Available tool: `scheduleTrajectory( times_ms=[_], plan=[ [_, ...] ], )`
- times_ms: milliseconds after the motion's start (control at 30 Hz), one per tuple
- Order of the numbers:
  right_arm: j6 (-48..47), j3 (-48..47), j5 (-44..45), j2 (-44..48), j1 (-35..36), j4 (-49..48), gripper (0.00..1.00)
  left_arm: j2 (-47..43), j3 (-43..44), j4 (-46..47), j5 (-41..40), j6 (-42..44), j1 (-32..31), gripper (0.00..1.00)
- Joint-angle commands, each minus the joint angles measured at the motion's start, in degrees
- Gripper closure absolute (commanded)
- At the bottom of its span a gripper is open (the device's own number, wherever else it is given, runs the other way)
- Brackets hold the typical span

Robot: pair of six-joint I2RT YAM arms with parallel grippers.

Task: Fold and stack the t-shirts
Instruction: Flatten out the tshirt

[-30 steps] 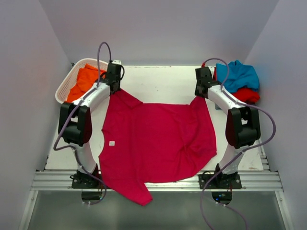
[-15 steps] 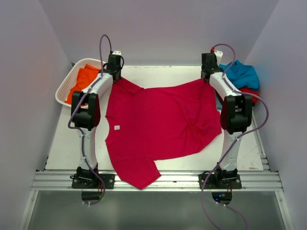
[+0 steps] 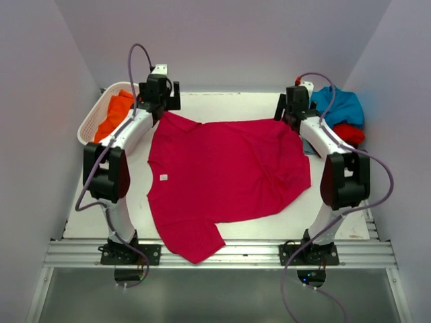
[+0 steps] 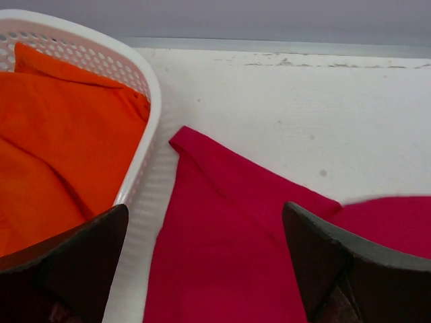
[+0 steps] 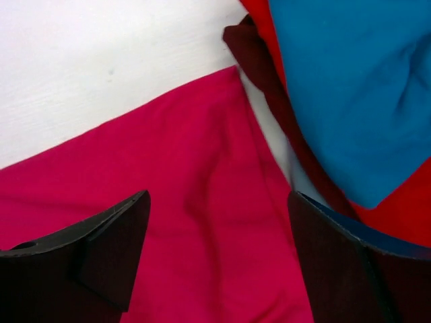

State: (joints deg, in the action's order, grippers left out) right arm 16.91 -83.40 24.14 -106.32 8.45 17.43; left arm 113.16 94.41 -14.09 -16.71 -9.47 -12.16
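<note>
The pink shirt (image 3: 225, 171) is lying flat on the counter (image 3: 222, 104), running side to side, neck toward the left arm. The left gripper (image 4: 205, 208) and right gripper (image 5: 217, 195) are hanging wide open over its two far corners, holding nothing.

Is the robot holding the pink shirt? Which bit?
No, nothing is held. The left gripper and right gripper are both open above the crimson-pink shirt's far corners.

No text I can read anywhere. The only candidate is the small white neck label (image 3: 162, 177) on the crimson-pink t-shirt (image 3: 229, 175), and it's too tiny in the top view to show any print.
</note>
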Motion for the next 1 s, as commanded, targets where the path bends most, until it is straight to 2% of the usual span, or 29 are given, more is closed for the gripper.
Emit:
scheduleTrajectory(
  times_ms=[0,33,67,100,167,200,233,267,300,367,533,767,967],
  plan=[
    [1.19,4.28,-5.67,8.67,1.92,-3.56,0.15,-9.62,-8.24,3.46,2.56,-7.38,-2.68,0.0],
    [1.37,5.16,-6.99,9.37,2.1,-3.11,0.24,-10.67,-10.28,3.28,2.82,-8.27,-3.21,0.0],
    [1.29,7.43,-9.44,10.95,2.36,-3.19,0.72,-12.68,-14.48,3.1,3.34,-9.06,-3.65,0.02],
    [1.29,8.5,-11.55,11.57,2.45,-3.45,1.0,-13.66,-16.69,3.19,3.96,-10.98,-4.7,0.06],
    [2.69,11.22,-14.72,13.06,2.54,-2.67,1.0,-15.77,-23.0,3.71,4.4,-13.71,-5.5,0.34],
    [3.39,12.02,-16.56,13.42,2.54,-2.93,1.0,-16.22,-24.96,4.5,4.75,-16.25,-5.59,0.67],
    [3.74,12.64,-19.45,13.6,2.71,-2.75,1.0,-16.57,-26.89,5.2,4.58,-17.23,-5.59,0.84],
    [4.01,12.99,-20.27,13.6,3.32,-2.23,1.0,-16.66,-28.56,5.99,4.49,-17.94,-5.59,0.97],
    [4.1,13.78,-20.88,13.86,3.76,-1.62,1.0,-16.57,-31.02,7.65,4.49,-18.29,-5.5,1.0],
    [3.84,14.49,-21.33,13.86,5.43,-1.44,1.0,-14.3,-31.66,8.11,3.88,-18.12,-5.5,1.0],
    [3.22,16.68,-20.98,13.34,7.63,-0.91,1.0,-8.67,-26.75,8.11,3.18,-16.98,-1.47,1.0],
    [2.78,18.0,-21.59,11.23,8.52,-0.82,1.0,3.62,-9.19,0.3,-1.3,-17.07,8.01,1.0],
    [2.25,18.09,-20.71,11.14,8.6,-0.38,1.0,9.79,-0.65,-4.37,-2.89,-16.98,16.01,1.0]
  ],
)
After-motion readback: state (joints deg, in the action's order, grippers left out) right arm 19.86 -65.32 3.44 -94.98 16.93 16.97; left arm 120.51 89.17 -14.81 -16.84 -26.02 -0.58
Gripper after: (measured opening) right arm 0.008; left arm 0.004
